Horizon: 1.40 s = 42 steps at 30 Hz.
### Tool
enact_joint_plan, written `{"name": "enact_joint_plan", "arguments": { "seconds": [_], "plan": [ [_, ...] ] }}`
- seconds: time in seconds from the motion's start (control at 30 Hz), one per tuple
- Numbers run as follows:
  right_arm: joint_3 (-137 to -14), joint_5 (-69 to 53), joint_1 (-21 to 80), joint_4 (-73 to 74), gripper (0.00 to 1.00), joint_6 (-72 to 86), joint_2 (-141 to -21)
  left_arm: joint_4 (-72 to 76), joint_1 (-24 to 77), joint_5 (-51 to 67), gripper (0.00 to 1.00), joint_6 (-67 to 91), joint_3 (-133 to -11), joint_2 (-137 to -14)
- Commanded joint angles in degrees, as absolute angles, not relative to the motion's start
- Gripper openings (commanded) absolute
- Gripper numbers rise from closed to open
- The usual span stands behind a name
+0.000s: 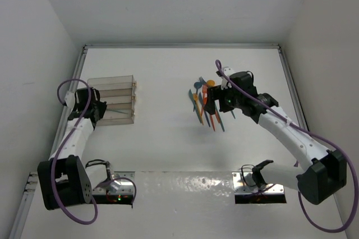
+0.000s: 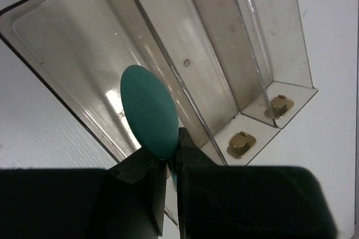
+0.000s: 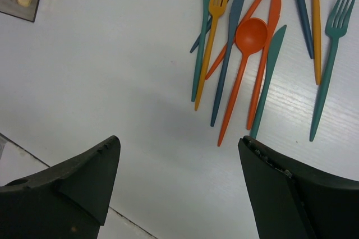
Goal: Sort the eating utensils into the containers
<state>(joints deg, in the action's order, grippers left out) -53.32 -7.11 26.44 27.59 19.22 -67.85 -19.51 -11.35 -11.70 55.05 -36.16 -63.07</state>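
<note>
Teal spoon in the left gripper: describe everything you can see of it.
The teal spoon shows only its bowl in the left wrist view: a smooth oval, matte, plastic by the look, unmarked. Its neck is pinched between the fingers of the left gripper, and the handle shows in the top external view. The bowl sticks out past the fingertips, in front of an open clear bin; whether it touches the bin cannot be told.

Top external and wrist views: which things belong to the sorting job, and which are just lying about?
Part of the job:
- teal spoon, pinched in the left gripper
- clear bins
- loose utensil pile
- right gripper, open near the pile

Just there:
- purple cables
- metal base plates
</note>
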Motion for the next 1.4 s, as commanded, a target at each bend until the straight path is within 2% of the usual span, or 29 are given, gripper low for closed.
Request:
{"name": "enact_joint_plan", "arguments": {
  "seconds": [0.0,0.33,0.5,0.6,0.63,0.7,0.73,0.8,0.83,0.87,1.0,1.37],
  "plan": [
    [-52.56,-5.1,26.63,26.98,0.85,18.19,-66.62,-19.25,-12.22,-12.65,0.0,58.78,-33.76,-63.11],
    [-51.68,-4.92,26.54,27.24,0.85,18.55,-66.36,-18.72,-12.22,-15.12,0.01,70.92,-29.09,-61.88],
    [-50.8,-4.22,26.54,27.16,0.86,18.63,-65.92,-18.19,-12.13,-14.68,0.24,71.28,-29.71,-61.87],
    [-50.71,-2.91,26.54,27.07,0.87,18.89,-66.09,-18.63,-12.22,-14.42,0.42,71.02,-29.88,-61.7],
    [-50.63,-2.47,26.54,26.98,0.87,18.98,-66.18,-18.63,-12.22,-14.33,0.52,70.84,-29.97,-61.7],
    [-50.36,-0.97,26.63,26.54,0.86,19.25,-66.71,-19.25,-12.22,-14.33,0.62,70.58,-30.5,-61.26],
    [-50.1,-0.53,26.54,26.37,0.83,19.42,-66.97,-19.68,-12.22,-14.15,0.67,70.14,-30.93,-61.09],
    [-49.66,-0.53,26.54,24.97,0.76,19.34,-68.11,-20.39,-12.22,-13.71,0.71,68.65,-32.69,-60.82],
    [-49.14,-0.61,26.54,24.61,0.7,19.34,-68.72,-20.83,-12.13,-13.28,0.74,67.69,-33.48,-60.73],
    [-48.96,-0.88,26.54,24.0,0.57,19.34,-69.43,-21.61,-12.04,-12.84,0.75,66.72,-35.23,-60.65],
    [-47.11,-2.81,26.54,21.62,0.37,19.25,-74.43,-23.9,-11.43,-10.46,0.78,59.08,-39.98,-60.73],
    [-45.79,-0.36,26.54,14.33,0.33,20.92,-87.62,-24.17,-9.85,-1.32,0.81,42.9,-45.26,-59.33]
  ]
}}
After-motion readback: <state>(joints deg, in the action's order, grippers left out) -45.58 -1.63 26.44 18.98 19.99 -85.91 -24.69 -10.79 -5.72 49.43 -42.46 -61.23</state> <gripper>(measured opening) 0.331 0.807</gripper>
